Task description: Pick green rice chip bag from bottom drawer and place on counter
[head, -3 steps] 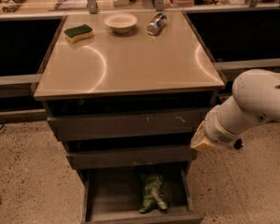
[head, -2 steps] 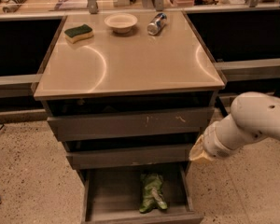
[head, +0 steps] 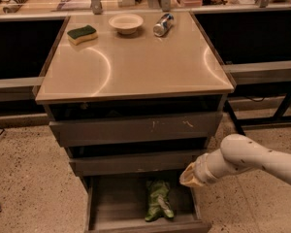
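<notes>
Your pincer (head: 189, 175) hangs over the right wall of the bottom drawer (head: 116, 203) — whether wide or narrow, I cannot tell. The green rice chip bag (head: 158, 200) lies on the drawer floor, below-left of it — long axis front-to-back.

One counter (head: 136, 67) holds one sponge (head: 82, 33), one bowl (head: 125, 22) and one can (head: 163, 24). Three grey drawers (head: 136, 128) sit below; the bottom drawer (head: 116, 203) holds one green rice chip bag (head: 158, 201). One gripper (head: 188, 176) hangs beside its right side.
</notes>
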### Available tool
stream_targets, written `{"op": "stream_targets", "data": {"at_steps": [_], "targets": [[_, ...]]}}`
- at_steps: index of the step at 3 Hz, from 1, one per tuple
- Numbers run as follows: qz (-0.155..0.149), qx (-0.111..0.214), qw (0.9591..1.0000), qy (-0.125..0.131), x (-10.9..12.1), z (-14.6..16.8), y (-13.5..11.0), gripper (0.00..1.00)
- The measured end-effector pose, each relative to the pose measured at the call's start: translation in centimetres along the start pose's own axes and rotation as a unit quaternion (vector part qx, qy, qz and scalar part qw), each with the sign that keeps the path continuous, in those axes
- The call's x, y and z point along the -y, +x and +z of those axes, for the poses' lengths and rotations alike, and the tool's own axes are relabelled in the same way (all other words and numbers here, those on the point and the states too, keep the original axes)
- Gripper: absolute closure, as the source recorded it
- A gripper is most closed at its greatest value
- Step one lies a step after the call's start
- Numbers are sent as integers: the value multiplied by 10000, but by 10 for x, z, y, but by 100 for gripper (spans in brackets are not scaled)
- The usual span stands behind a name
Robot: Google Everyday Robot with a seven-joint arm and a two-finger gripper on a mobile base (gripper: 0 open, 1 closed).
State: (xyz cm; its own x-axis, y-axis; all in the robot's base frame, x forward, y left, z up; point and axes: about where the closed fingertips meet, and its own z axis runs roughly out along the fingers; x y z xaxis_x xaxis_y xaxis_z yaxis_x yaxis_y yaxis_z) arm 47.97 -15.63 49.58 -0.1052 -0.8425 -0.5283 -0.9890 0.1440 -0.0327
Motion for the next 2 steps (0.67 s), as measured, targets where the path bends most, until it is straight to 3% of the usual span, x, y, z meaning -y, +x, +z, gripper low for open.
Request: {"op": "stream_targets", "data": {"at_steps": [1,2], "targets": [[134,249,9989,-366,5,69,26,100],[348,378,9965,-652,-16,107,41,100]]}}
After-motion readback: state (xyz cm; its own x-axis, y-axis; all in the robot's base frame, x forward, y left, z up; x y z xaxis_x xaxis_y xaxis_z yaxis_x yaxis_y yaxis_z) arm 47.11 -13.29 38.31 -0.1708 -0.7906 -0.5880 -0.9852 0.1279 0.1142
